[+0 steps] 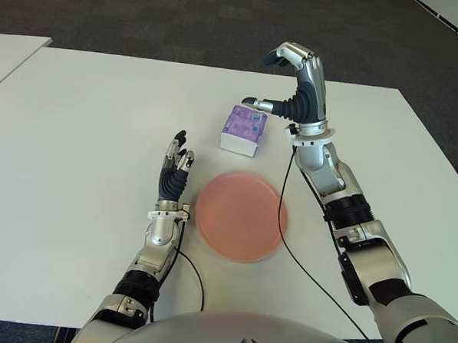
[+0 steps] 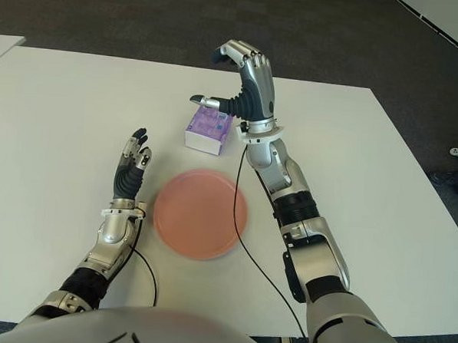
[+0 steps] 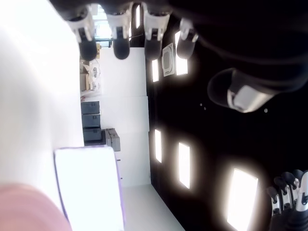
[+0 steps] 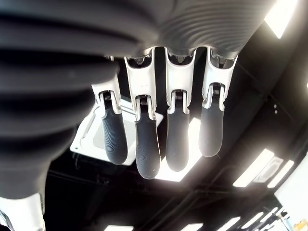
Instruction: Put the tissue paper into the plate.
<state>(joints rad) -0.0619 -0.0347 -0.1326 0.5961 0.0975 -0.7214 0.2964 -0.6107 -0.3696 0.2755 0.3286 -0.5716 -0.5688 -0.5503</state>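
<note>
A purple and white pack of tissue paper (image 1: 243,129) lies on the white table (image 1: 85,133), just beyond the pink plate (image 1: 240,215). My right hand (image 1: 283,84) is raised above and just right of the pack, fingers spread and curved, thumb pointing toward the pack, holding nothing. The right wrist view shows only its fingers (image 4: 144,144) against the ceiling. My left hand (image 1: 174,169) stands left of the plate with fingers straight and nothing in it. The left wrist view shows the pack (image 3: 89,187) and a bit of the plate (image 3: 24,209).
The table's far edge (image 1: 219,65) runs behind the pack, with dark carpet (image 1: 183,19) beyond. A second white table (image 1: 8,52) shows at the far left. A thin black cable (image 1: 301,260) hangs along my right forearm beside the plate.
</note>
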